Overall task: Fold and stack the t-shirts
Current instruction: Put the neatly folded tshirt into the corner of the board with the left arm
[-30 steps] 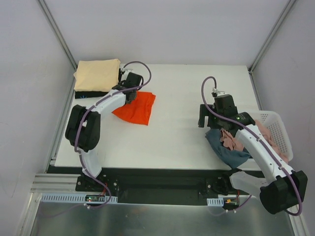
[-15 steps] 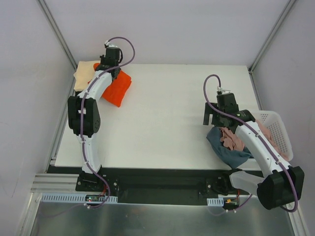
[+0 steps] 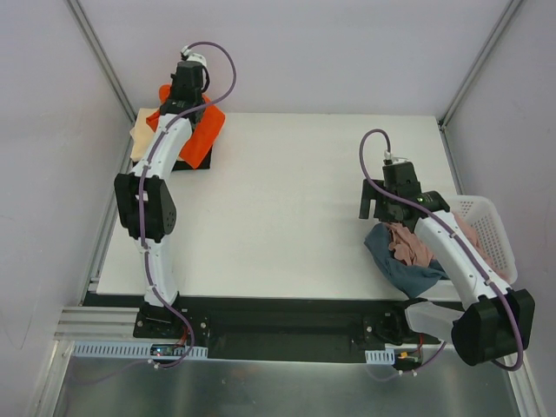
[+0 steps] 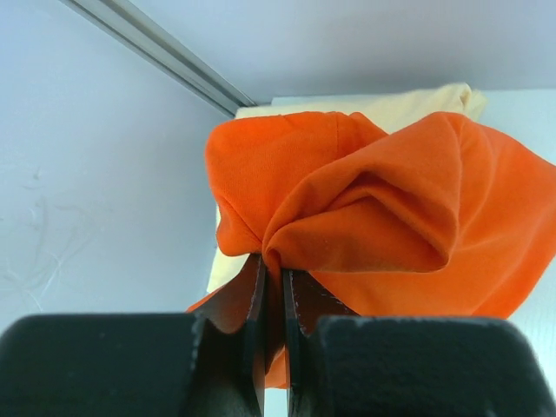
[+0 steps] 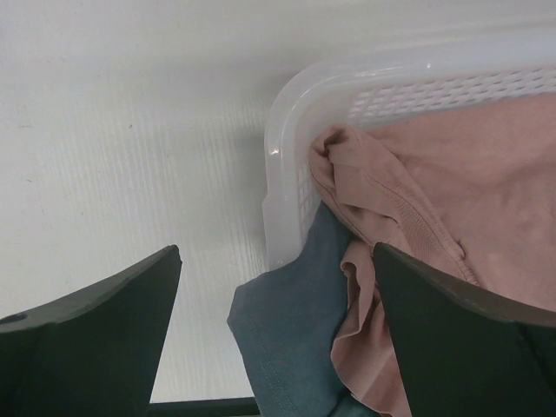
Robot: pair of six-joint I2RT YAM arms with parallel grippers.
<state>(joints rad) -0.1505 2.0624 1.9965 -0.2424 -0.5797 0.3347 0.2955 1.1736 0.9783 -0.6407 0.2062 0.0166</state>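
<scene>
My left gripper is shut on a bunched fold of the bright orange-red t-shirt. It holds the shirt at the table's back left corner, draped over the stack. In that stack a pale cream t-shirt lies on a black one. My right gripper stands open above the table beside the basket, with nothing between its fingers. A pink t-shirt and a dusty blue t-shirt spill over the basket's rim just below it.
The white lattice basket sits at the table's right edge. Grey walls and a metal frame post close in behind the stack. The table's edge runs close to the stack on the left.
My left arm has carried the orange-red t-shirt from the table's left middle back and left, over the cream and black stack. The right arm has barely shifted and stays open.
</scene>
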